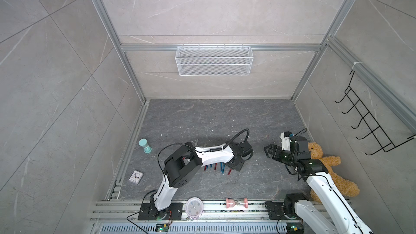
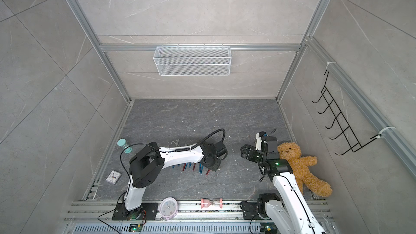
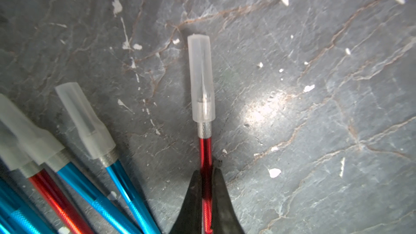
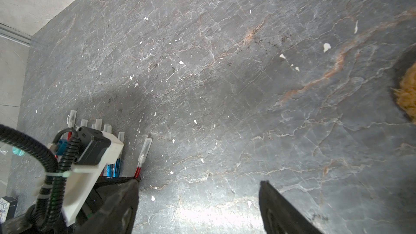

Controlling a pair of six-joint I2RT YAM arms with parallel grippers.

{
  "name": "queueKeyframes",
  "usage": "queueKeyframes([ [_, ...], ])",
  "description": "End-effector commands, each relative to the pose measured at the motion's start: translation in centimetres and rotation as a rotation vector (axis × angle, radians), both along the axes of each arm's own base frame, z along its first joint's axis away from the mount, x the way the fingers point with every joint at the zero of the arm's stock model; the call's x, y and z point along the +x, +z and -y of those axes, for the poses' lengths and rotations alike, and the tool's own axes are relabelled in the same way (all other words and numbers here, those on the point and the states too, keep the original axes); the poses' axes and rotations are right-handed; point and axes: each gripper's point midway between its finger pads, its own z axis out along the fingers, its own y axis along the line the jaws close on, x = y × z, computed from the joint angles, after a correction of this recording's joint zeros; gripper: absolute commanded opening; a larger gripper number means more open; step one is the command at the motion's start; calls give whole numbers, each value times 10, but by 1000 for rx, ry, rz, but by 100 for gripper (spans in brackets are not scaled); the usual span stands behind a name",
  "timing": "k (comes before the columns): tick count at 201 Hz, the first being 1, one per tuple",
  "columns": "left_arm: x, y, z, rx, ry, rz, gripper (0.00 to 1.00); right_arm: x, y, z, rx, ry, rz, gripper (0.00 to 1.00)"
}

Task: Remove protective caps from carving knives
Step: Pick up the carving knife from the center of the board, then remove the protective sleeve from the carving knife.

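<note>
Grey marble tabletop [image 3: 315, 109], white flecks. Left gripper [image 3: 206, 173] clamps red knife [image 3: 205, 149] by the handle; cap [image 3: 201, 79] still on, just ahead. Right gripper [image 4: 198, 183] wide, empty, well apart. Risk: thin handle slips or twists when cap is pulled; neighbouring knives [image 3: 112, 187] dragged. No readable writing.

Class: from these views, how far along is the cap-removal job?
Done: nothing visible. In hand: the left tool is shut on a red knife, its cap on. The right tool is open, empty. To do: that cap and the piled knives' caps.
</note>
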Motion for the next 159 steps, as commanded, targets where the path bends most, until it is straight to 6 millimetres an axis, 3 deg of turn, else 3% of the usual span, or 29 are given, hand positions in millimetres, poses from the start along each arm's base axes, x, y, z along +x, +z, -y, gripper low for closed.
queueKeyframes([
  [1,5,38,10,-102,10,58,0,1,3,-5,26,10,12,82],
  [53,11,84,17,-238,21,85,0,4,7,-18,88,60,37,82],
  [103,14,116,26,-511,43,28,0,11,15,-40,216,128,76,83],
  [159,17,130,28,-624,48,-5,0,17,27,-64,332,197,118,81],
])
